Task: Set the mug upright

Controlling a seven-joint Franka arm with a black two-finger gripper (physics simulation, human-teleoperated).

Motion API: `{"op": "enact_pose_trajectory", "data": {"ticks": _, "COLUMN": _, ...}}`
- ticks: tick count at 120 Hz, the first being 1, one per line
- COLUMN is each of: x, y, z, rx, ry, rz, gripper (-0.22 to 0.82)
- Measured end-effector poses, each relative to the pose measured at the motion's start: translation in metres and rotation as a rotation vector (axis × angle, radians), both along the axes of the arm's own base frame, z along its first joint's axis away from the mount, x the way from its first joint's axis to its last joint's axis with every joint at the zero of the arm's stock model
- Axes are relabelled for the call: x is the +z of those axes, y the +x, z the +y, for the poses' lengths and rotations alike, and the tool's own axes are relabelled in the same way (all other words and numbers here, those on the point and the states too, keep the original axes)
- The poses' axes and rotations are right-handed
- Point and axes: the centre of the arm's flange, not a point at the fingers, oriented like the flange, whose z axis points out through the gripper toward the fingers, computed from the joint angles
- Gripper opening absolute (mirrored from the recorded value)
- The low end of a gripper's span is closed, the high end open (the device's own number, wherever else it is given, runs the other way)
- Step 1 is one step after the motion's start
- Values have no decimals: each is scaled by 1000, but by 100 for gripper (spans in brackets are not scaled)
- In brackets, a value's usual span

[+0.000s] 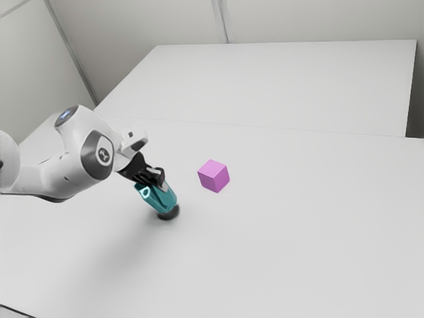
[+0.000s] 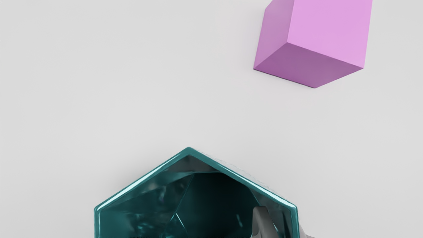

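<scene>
The tool (image 1: 159, 181) was closed on one wall of the teal mug (image 1: 157, 196), one finger inside its mouth, the other outside. The mug leaned, mouth up, low over or on the bench (image 1: 285, 245); which, I could not tell. Good work here seemed to want the lean eased out slowly, letting go only once the base sat flat.
</scene>
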Motion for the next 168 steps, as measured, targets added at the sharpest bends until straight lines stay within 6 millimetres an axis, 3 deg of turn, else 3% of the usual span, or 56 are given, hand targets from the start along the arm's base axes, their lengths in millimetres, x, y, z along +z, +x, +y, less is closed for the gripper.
{"op": "enact_pose_trajectory", "data": {"ticks": 13, "x": -6, "y": 2, "z": -1, "rx": -9, "ry": 39, "rz": 7, "gripper": -18}}
{"op": "enact_pose_trajectory", "data": {"ticks": 61, "x": 2, "y": 10, "z": -16, "rx": -157, "ry": 262, "rz": -15, "gripper": -18}}
{"op": "enact_pose_trajectory", "data": {"ticks": 94, "x": 1, "y": 5, "z": -19, "rx": -122, "ry": 267, "rz": 4, "gripper": -18}}
{"op": "enact_pose_trajectory", "data": {"ticks": 123, "x": -4, "y": -19, "z": -18, "rx": -84, "ry": 245, "rz": 45, "gripper": -18}}
{"op": "enact_pose_trajectory", "data": {"ticks": 155, "x": -12, "y": -21, "z": -18, "rx": -51, "ry": 237, "rz": 74, "gripper": -18}}
{"op": "enact_pose_trajectory", "data": {"ticks": 168, "x": -13, "y": -21, "z": -18, "rx": -41, "ry": 232, "rz": 79, "gripper": -8}}
